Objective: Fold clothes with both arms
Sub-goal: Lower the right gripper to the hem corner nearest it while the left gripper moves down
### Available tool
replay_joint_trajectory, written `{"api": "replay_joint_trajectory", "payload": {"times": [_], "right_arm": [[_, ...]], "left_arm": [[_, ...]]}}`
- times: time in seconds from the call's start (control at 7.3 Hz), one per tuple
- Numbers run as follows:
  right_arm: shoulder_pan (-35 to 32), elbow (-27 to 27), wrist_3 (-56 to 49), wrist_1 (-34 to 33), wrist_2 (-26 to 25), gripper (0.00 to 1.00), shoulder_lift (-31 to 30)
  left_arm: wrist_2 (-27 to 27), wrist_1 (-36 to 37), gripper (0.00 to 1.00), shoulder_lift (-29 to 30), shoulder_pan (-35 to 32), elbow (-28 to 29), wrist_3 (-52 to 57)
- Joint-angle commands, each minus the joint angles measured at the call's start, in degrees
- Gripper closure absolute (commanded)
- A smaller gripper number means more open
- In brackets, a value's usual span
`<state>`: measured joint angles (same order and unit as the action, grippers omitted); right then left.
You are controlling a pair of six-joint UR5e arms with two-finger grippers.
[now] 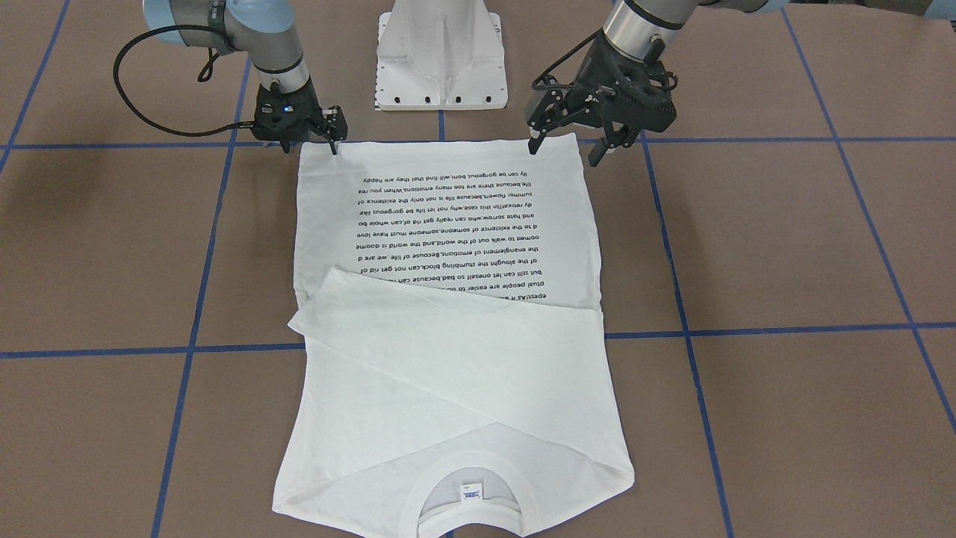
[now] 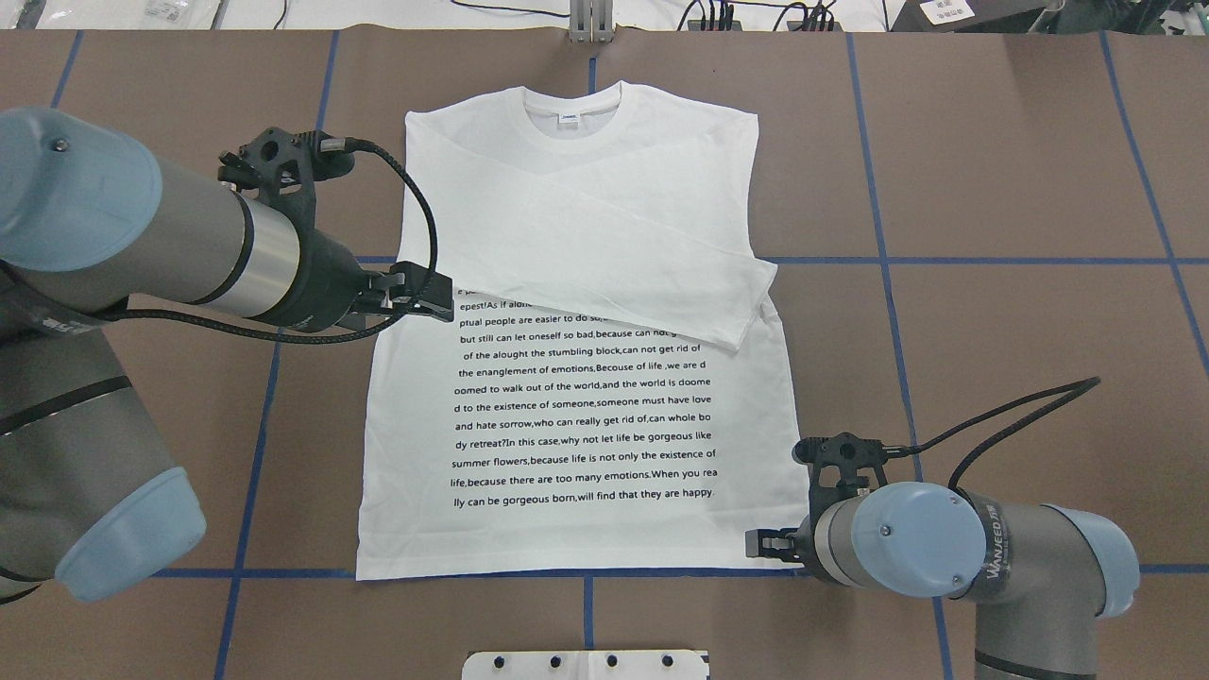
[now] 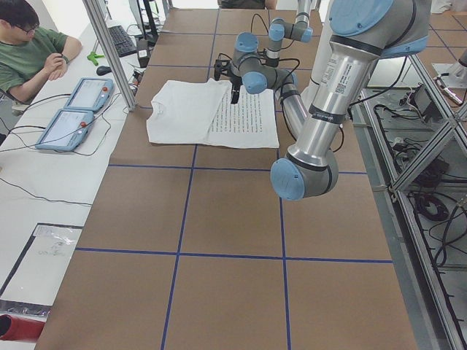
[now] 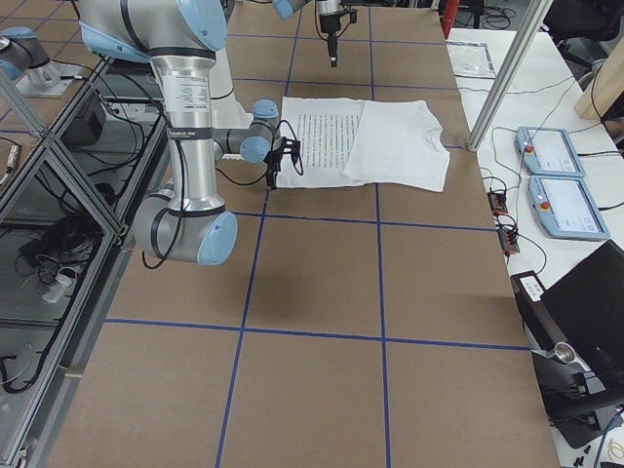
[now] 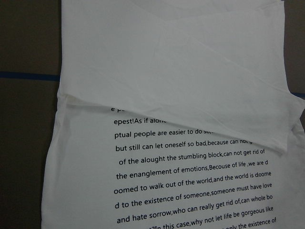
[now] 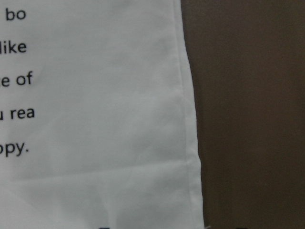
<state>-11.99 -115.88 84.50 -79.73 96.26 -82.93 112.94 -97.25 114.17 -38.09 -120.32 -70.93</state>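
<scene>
Sleeves (image 1: 448, 351) lie folded across shirt (image 1: 448, 224); body folds are left, with left gripper (image 1: 565, 152) and right gripper (image 1: 311, 143) spread empty at frame top.

From my end: the T-shirt (image 2: 586, 425) lies flat on the surface (image 2: 992, 331), print side up. Its collar (image 2: 571, 99) is on the far side from the robot and its hem (image 2: 567, 565) is nearest the pedestal base (image 1: 441, 67). The sleeves are folded in across the chest. One sleeve (image 2: 661, 274) runs diagonally from the robot's left to the right edge, lying over the top text lines. The right pincer (image 1: 310, 146) sits low at the hem's right corner. The left pincer (image 1: 566, 148) hangs well above the shirt's left side.
</scene>
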Motion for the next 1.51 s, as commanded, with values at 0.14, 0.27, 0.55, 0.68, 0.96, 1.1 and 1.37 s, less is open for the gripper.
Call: {"api": "replay_joint_trajectory", "payload": {"times": [0.14,0.27,0.55,0.68,0.96,1.1,1.37], "right_arm": [[-0.05,-0.05,0.05,0.01,0.86,0.59,-0.21],[-0.05,-0.14,0.05,-0.08,1.3,0.74,-0.21],[-0.48,-0.66,0.05,-0.08,2.61,0.86,0.05],[-1.1,-0.93,0.05,-0.08,3.14,0.86,0.22],[-1.8,-2.85,0.31,0.01,3.24,1.0,0.23],[-1.8,-3.82,0.57,0.01,2.37,1.0,0.31],[-3.11,-5.66,0.66,0.1,2.62,1.0,0.66]], "left_arm": [[0.0,0.04,0.01,0.0,-0.06,-0.09,0.0],[0.0,0.04,0.01,-0.09,-0.06,-0.09,0.0],[0.0,0.04,0.01,-0.09,-0.06,-0.01,0.0],[0.0,0.04,0.02,-0.09,-0.06,0.0,0.0],[0.0,0.04,0.02,-0.87,-0.06,0.17,-0.09],[0.0,-0.31,0.01,-3.14,0.2,0.26,-0.17],[0.0,-6.06,0.01,-12.86,0.99,-0.44,-3.14]]}}
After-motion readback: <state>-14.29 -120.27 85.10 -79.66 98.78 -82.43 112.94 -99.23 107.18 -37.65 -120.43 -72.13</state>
